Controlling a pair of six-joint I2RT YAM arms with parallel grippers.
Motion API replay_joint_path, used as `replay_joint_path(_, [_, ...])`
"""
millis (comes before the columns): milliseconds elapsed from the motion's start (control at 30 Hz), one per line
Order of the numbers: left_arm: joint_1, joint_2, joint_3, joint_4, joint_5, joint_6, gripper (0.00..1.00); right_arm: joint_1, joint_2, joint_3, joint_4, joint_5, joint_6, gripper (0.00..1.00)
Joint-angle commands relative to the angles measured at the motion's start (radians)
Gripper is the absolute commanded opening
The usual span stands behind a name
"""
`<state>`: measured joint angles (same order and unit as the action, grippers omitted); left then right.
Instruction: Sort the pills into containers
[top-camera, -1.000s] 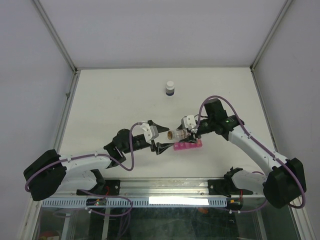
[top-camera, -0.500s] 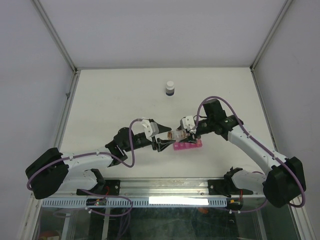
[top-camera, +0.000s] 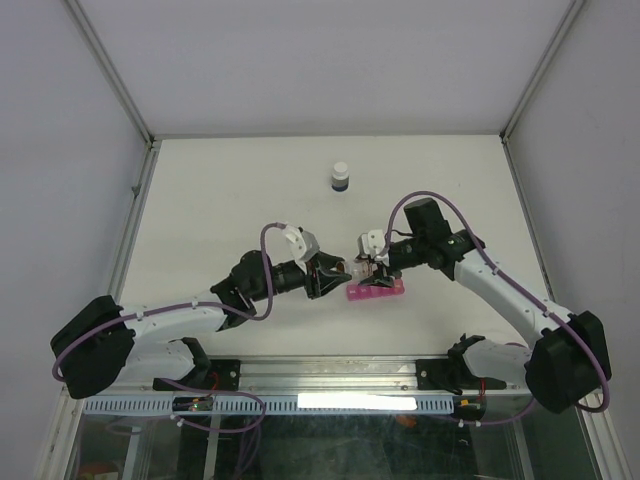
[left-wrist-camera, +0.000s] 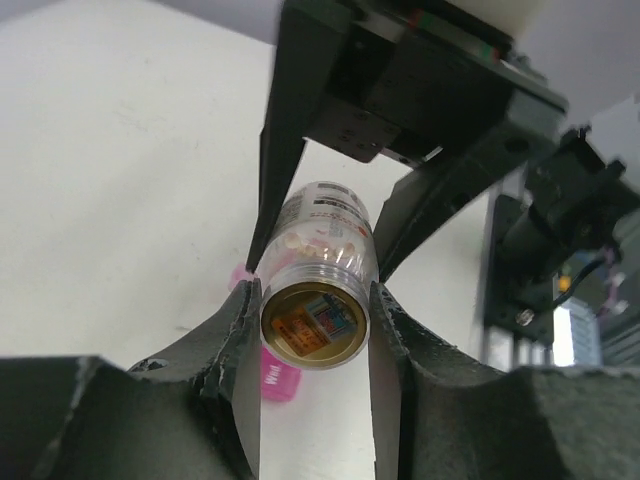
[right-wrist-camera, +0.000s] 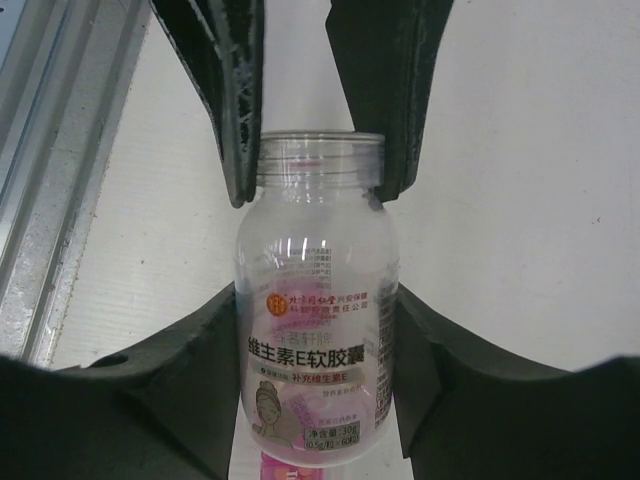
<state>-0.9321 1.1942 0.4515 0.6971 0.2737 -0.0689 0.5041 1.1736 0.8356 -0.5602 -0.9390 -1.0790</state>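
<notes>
A small clear vial (top-camera: 357, 268) lies level in the air between my two grippers, high above the pink containers strip (top-camera: 378, 291) on the table. My left gripper (left-wrist-camera: 315, 300) is shut on the vial's cap (left-wrist-camera: 315, 325), which carries an orange label. My right gripper (right-wrist-camera: 315, 310) is shut on the vial's labelled body (right-wrist-camera: 315, 340). The pink containers show through the vial wall. In the right wrist view the left fingers (right-wrist-camera: 228, 100) pinch the vial's top end. A pink corner of the containers (left-wrist-camera: 275, 375) shows below the cap.
A dark bottle with a white cap (top-camera: 341, 177) stands upright at the back middle of the white table (top-camera: 220, 200). A metal rail (top-camera: 330, 375) runs along the near edge, and white walls enclose the table on three sides.
My left gripper moved right to the vial's cap end and closed on it. The right gripper kept its hold on the vial body and barely moved.
</notes>
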Motion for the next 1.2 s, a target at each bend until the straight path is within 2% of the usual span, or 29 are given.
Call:
replay_joint_path(0, [0.013, -0.032, 0.058, -0.090, -0.207, -0.392, 0.00, 0.007, -0.003, 0.016, 0.087, 0.041, 0.050, 0.00])
replay_joint_path(67, [0.013, -0.013, 0.067, -0.136, -0.312, -0.554, 0.00, 0.007, 0.001, 0.016, 0.114, 0.067, 0.084, 0.00])
replay_joint_path(167, [0.013, 0.010, 0.026, -0.036, -0.388, -0.701, 0.00, 0.011, 0.013, 0.019, 0.138, 0.114, 0.115, 0.00])
replay_joint_path(233, [0.013, 0.024, 0.019, 0.005, -0.411, -0.755, 0.00, 0.011, 0.017, 0.020, 0.151, 0.138, 0.133, 0.00])
replay_joint_path(300, [0.013, 0.036, 0.028, 0.037, -0.386, -0.744, 0.00, 0.010, 0.018, 0.022, 0.154, 0.146, 0.142, 0.00])
replay_joint_path(333, [0.013, 0.040, 0.028, 0.059, -0.367, -0.731, 0.07, 0.010, 0.018, 0.023, 0.154, 0.143, 0.144, 0.00])
replay_joint_path(400, [0.013, 0.033, 0.005, 0.119, -0.330, -0.692, 0.45, 0.008, 0.018, 0.023, 0.153, 0.129, 0.147, 0.00])
replay_joint_path(500, [0.013, -0.010, -0.071, 0.226, -0.331, -0.598, 0.93, 0.007, 0.023, 0.029, 0.131, 0.101, 0.137, 0.00])
replay_joint_path(533, [0.013, -0.032, -0.105, 0.253, -0.354, -0.560, 0.98, 0.007, 0.024, 0.031, 0.123, 0.096, 0.132, 0.00])
replay_joint_path(633, [0.020, -0.117, -0.209, 0.350, -0.383, -0.412, 0.99, 0.007, 0.030, 0.034, 0.111, 0.088, 0.122, 0.00])
replay_joint_path(767, [0.045, -0.183, -0.288, 0.431, -0.154, -0.096, 0.99, 0.005, 0.037, 0.038, 0.084, 0.062, 0.095, 0.00])
replay_joint_path(833, [0.045, -0.192, -0.290, 0.360, -0.017, 0.175, 0.99, 0.006, 0.038, 0.037, 0.060, 0.037, 0.064, 0.00])
replay_joint_path(900, [0.045, -0.181, -0.277, 0.296, 0.057, 0.343, 0.99, 0.005, 0.039, 0.037, 0.044, 0.018, 0.042, 0.00])
replay_joint_path(1000, [0.048, -0.119, -0.232, 0.281, 0.070, 0.401, 0.99, 0.005, 0.041, 0.034, 0.037, 0.014, 0.026, 0.00])
replay_joint_path(1167, [0.049, -0.008, -0.146, 0.301, 0.084, 0.387, 0.97, 0.006, 0.044, 0.032, 0.030, 0.013, 0.015, 0.00])
